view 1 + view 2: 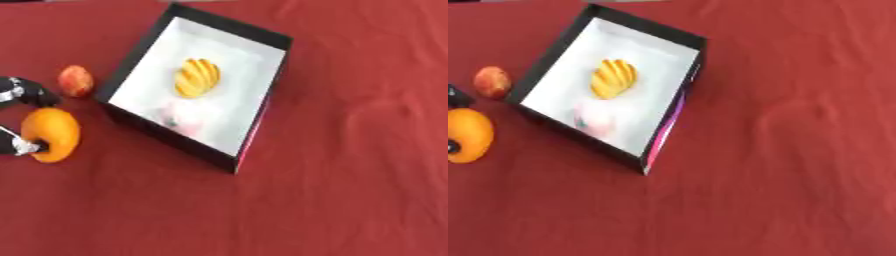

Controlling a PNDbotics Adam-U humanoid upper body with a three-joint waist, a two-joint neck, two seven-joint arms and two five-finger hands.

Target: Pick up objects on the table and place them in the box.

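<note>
Task partly complete. The box [262,40] already holds a yellow ridged object [196,77] and a pale pink item [186,119]. The left hand [24,92] has its fingers curled around an orange fruit [52,134] beside the box; a red-orange fruit [75,80] remains on the table [367,150].

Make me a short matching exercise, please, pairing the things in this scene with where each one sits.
Things:
1. orange fruit
2. red fruit
3. yellow ridged item
4. box

Places:
A. inside the box
B. on the red cloth, holding other items
C. at the left hand
D. on the cloth, beside the box's left wall

Pairs: 1-C, 2-D, 3-A, 4-B
</note>
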